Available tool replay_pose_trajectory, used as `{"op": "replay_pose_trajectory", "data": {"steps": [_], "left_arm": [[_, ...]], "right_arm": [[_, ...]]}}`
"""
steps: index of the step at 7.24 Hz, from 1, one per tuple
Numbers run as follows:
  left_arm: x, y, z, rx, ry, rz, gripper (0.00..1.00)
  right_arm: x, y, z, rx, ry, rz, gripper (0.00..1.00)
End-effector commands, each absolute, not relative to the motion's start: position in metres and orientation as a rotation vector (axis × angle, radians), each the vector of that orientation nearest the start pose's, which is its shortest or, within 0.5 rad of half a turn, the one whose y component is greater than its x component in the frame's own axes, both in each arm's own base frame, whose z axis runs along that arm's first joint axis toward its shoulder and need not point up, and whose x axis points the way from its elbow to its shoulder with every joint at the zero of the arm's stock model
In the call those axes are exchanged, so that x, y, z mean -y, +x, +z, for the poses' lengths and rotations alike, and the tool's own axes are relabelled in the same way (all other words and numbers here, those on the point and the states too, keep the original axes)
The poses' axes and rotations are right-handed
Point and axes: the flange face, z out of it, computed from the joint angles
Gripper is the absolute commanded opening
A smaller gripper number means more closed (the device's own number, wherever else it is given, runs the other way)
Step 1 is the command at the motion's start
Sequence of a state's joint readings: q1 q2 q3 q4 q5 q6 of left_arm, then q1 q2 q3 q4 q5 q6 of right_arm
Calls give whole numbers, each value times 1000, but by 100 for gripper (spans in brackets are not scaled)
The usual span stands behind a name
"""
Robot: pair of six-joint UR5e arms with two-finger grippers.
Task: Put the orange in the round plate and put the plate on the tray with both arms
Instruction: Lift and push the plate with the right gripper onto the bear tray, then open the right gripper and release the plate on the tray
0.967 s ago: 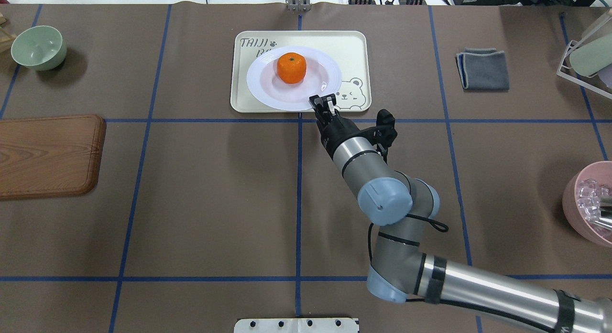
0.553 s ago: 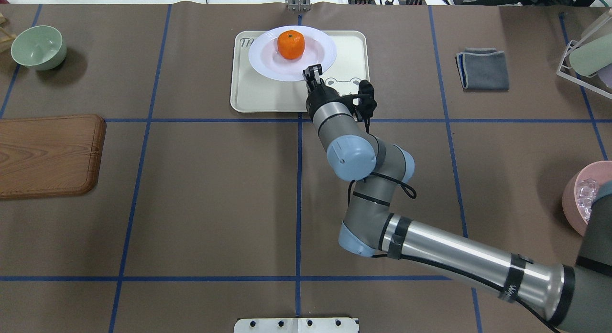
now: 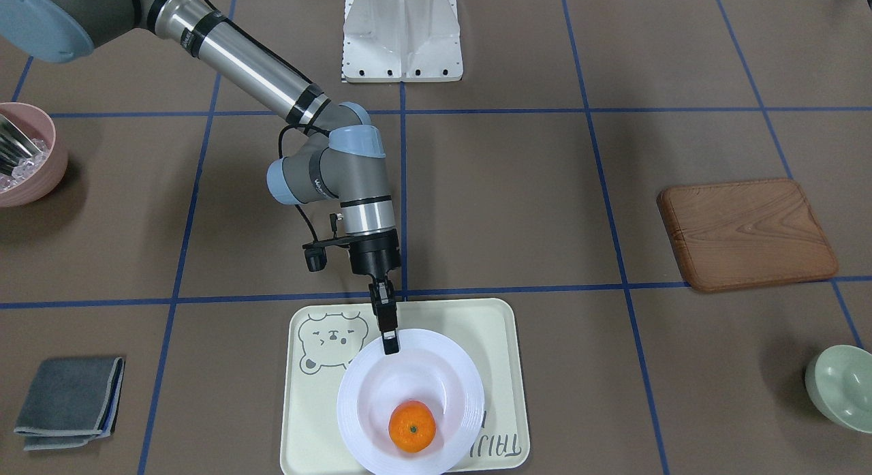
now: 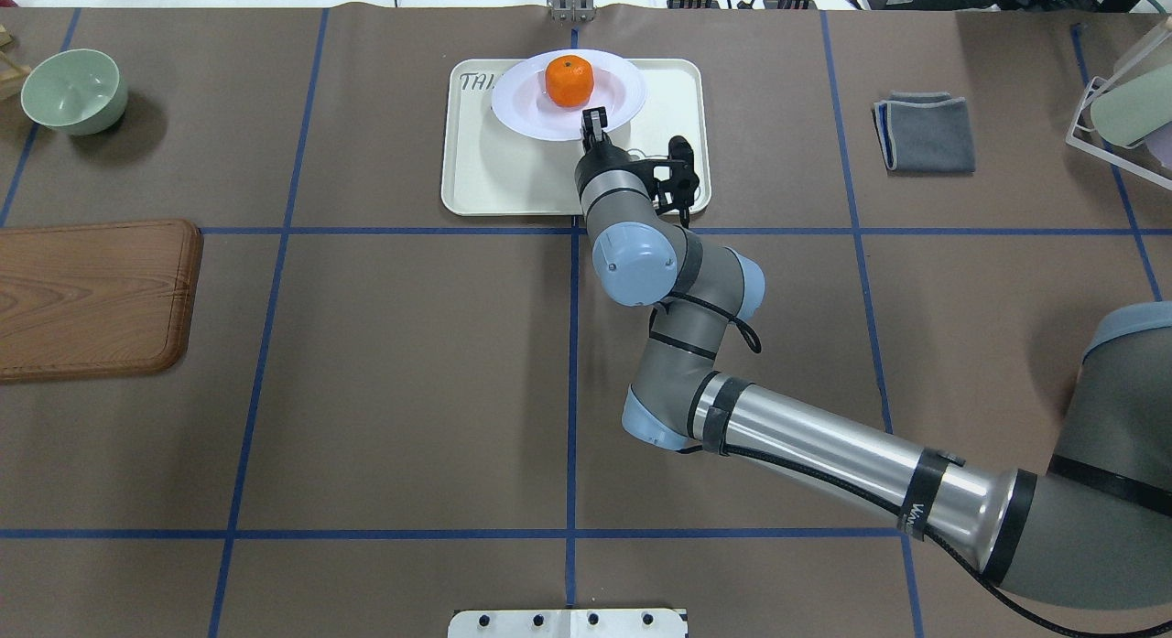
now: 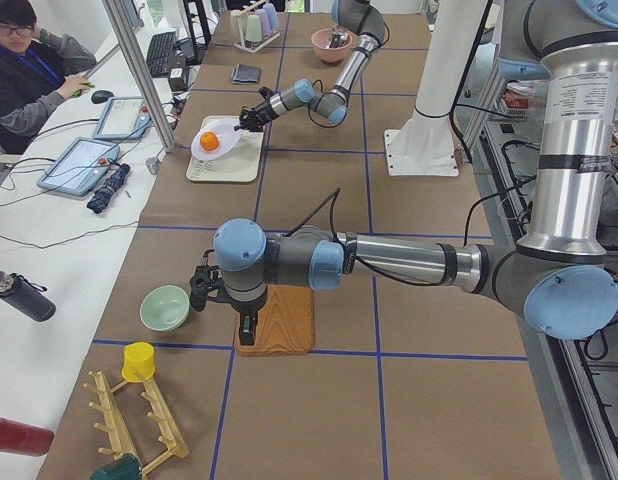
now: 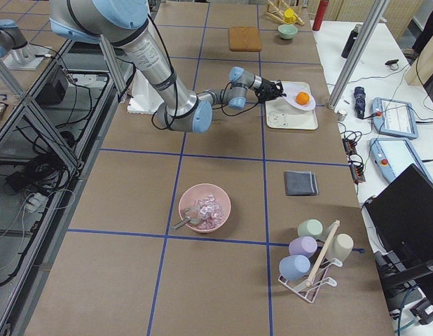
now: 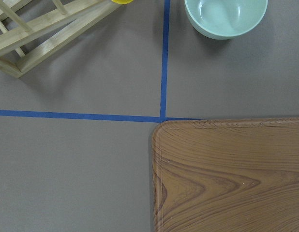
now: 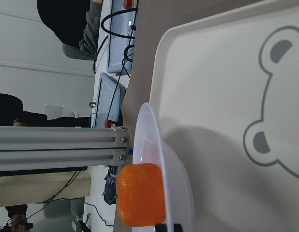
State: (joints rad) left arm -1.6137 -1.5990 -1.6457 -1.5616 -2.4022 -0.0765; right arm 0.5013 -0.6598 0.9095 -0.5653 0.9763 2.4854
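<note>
The orange (image 4: 569, 80) (image 3: 412, 427) lies in the round plate (image 4: 522, 102) (image 3: 354, 407). My right gripper (image 4: 593, 121) (image 3: 390, 344) is shut on the plate's rim on the robot's side. The plate hangs over the far part of the tray (image 4: 485, 180) (image 3: 497, 325), jutting past its far edge. In the right wrist view the plate (image 8: 156, 140) casts a shadow on the tray (image 8: 212, 72) and seems held slightly above it. My left gripper (image 5: 248, 338) shows only in the exterior left view, pointing down over the wooden board; I cannot tell how far it is open.
A pale green bowl (image 4: 73, 89) and a brown wooden board (image 4: 92, 295) lie at the left. On the right are a folded grey cloth (image 4: 925, 132), a pink bowl (image 6: 204, 207) and a cup rack (image 6: 314, 259). A person (image 5: 29, 70) sits beyond the table.
My right arm has stretched forward and carried the plate with the orange from the tray's middle to its far edge. The gripper has stayed shut on the rim.
</note>
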Motion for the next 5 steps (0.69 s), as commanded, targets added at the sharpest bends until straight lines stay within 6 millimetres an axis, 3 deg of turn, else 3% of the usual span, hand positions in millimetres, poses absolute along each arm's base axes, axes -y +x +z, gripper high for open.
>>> {"op": "replay_pose_trajectory", "data": {"steps": [1,2,3,4,5], "left_arm": [[506,-81,603,-832,76,-71,98],[506,-81,603,-832,76,-72,98],[506,-81,603,-832,76,-72,98],[506,-81,604,-832,75,-72,98],[505,-81,605,-832,73,-72,98]], "right_arm": [[537,-644,254,1467,266,1503,26],[512,-634,258,1473,303,1412,99],[496,-610,268,1462,364,1312,100],[491,-598,270,1421,423,1141,100],[513,-583,272,1316,461,1023,100]]}}
